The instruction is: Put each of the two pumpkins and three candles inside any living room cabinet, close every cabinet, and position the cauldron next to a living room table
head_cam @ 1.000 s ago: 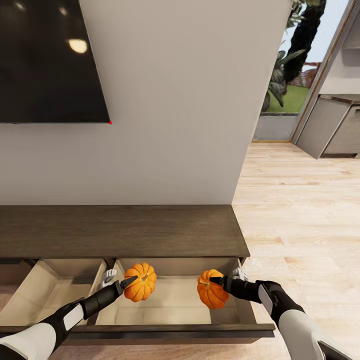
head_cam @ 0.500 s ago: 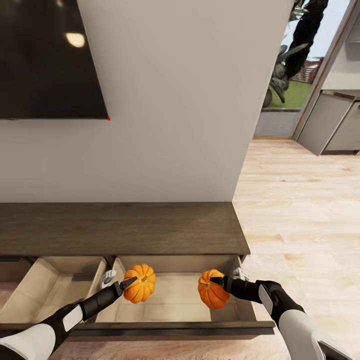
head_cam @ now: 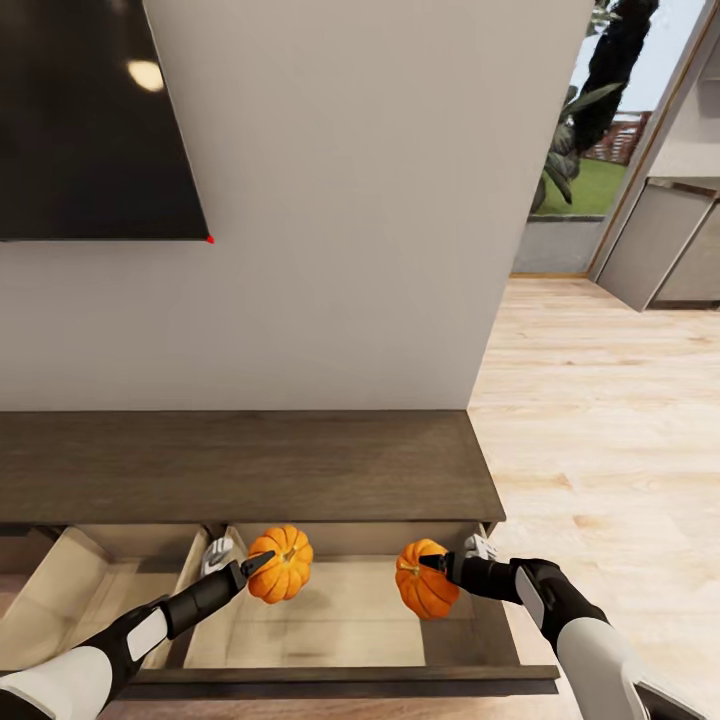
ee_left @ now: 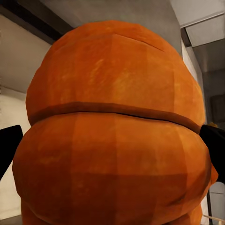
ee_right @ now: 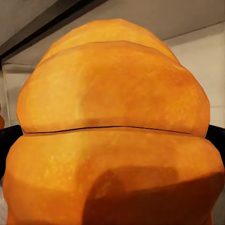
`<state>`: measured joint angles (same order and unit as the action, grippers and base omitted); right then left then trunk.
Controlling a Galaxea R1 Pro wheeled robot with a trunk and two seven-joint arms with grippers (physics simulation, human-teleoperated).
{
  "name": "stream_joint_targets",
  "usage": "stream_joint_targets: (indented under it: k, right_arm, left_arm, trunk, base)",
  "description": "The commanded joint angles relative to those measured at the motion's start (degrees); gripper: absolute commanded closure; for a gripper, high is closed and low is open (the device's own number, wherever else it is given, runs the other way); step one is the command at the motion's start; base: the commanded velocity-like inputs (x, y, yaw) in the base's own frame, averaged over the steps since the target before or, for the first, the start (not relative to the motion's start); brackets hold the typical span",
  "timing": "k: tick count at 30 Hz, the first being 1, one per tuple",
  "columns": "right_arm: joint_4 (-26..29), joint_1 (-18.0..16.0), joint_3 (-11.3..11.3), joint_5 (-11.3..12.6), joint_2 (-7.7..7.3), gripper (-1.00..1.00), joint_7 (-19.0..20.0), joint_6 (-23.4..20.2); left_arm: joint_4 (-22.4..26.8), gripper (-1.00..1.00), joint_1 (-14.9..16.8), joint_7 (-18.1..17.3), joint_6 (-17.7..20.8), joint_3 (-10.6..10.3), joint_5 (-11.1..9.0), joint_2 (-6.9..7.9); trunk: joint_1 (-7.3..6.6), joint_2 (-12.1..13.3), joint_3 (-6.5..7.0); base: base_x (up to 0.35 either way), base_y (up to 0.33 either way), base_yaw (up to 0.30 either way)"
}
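Both pumpkins [head_cam: 281, 564] [head_cam: 424, 579] stayed pinched by the left gripper [head_cam: 252, 566] and right gripper [head_cam: 437, 566] above the open drawer [head_cam: 340, 620]; only the camera shifted.

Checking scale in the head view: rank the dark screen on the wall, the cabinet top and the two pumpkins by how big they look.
1. cabinet top
2. dark screen, cut off by the frame
3. left pumpkin and right pumpkin: alike, no ranking.
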<state>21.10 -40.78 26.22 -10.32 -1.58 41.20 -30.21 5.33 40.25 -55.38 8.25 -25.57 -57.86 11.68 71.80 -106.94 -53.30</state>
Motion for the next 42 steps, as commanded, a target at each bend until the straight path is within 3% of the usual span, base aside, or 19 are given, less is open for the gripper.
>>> stream_joint_targets:
  k: [1,4,27,33,42]
  right_arm:
    - [-0.02,0.0,0.01,0.12,0.0,1.0,0.11,-0.07]
    - [-0.05,0.0,-0.01,0.12,0.0,1.0,0.11,-0.08]
    - [-0.1,0.0,0.0,0.21,-0.02,1.0,0.14,-0.15]
    - [-0.1,0.0,0.06,0.25,-0.08,1.0,0.08,-0.09]
    - [-0.18,-0.17,0.06,0.35,0.17,1.0,-0.23,-0.11]
  left_arm:
    - [-0.03,1.0,0.0,0.01,0.0,-0.01,-0.03,0.01]
    - [-0.05,1.0,0.0,-0.21,0.01,-0.01,-0.1,0.13]
    - [0.02,1.0,0.0,0.1,0.3,0.12,0.02,-0.07]
    - [0.4,1.0,0.04,3.43,0.22,0.19,-0.2,-0.45]
    - [2.7,1.0,0.05,5.02,0.32,0.23,-0.15,-1.09]
  trunk:
    - [0.0,0.0,0.0]
    - [0.0,0.0,0.0]
    - [4.61,-8.42,-3.77]
    - [4.61,-8.42,-3.77]
    - [6.59,-12.03,-5.39]
  base:
    - [0.002,0.0,0.0]
    - [0.0,0.0,0.0]
    - [0.0,0.0,0.0]
    - [0.0,0.0,0.0]
    - [0.0,0.0,0.0]
